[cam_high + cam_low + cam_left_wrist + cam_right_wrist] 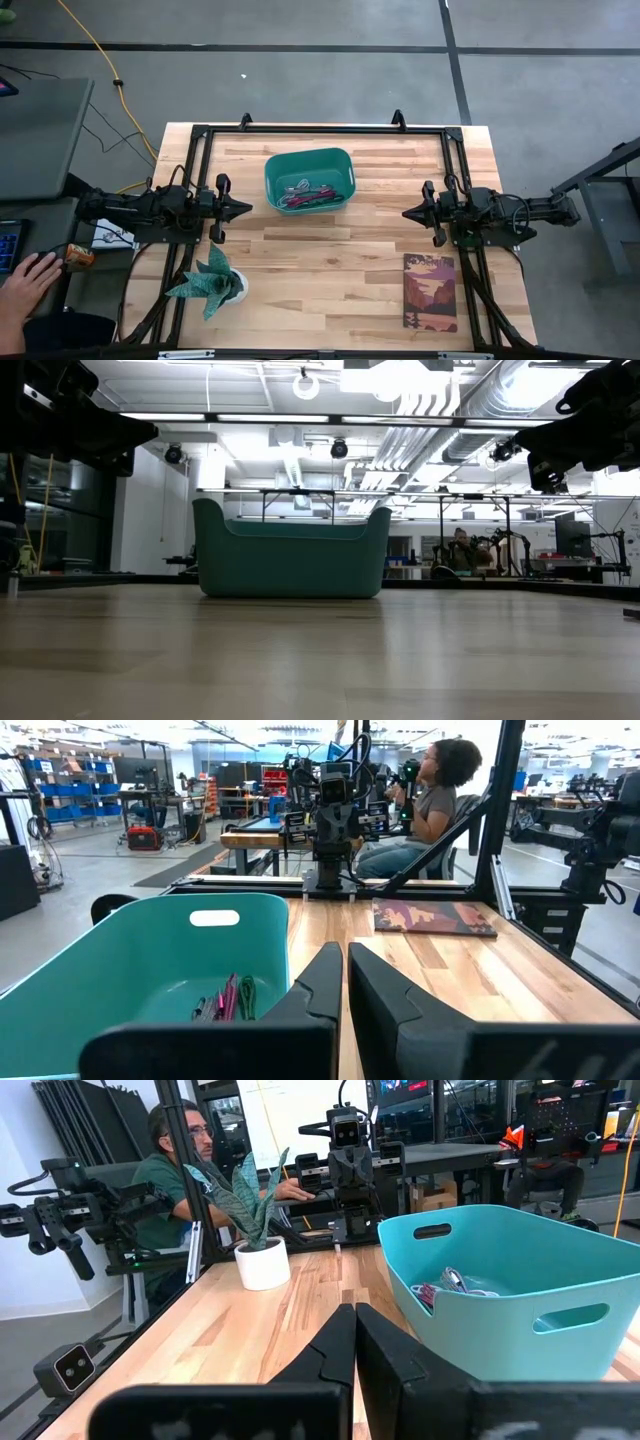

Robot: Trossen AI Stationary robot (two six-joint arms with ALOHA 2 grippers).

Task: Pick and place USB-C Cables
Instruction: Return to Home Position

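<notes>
Though partly wall-hidden, USB-C cables [308, 193] inside bin [306, 153]

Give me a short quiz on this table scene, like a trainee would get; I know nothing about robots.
1. True or false: the cables lie on the bare table, outside the bin.
2. Which thing lies on the right arm's side of the table? A plant, B book, C bin.
3. Fill in: the left fingers and right fingers are both ____ (open or shut).
Key: 1 false, they are in the bin. 2 B. 3 shut.
</notes>
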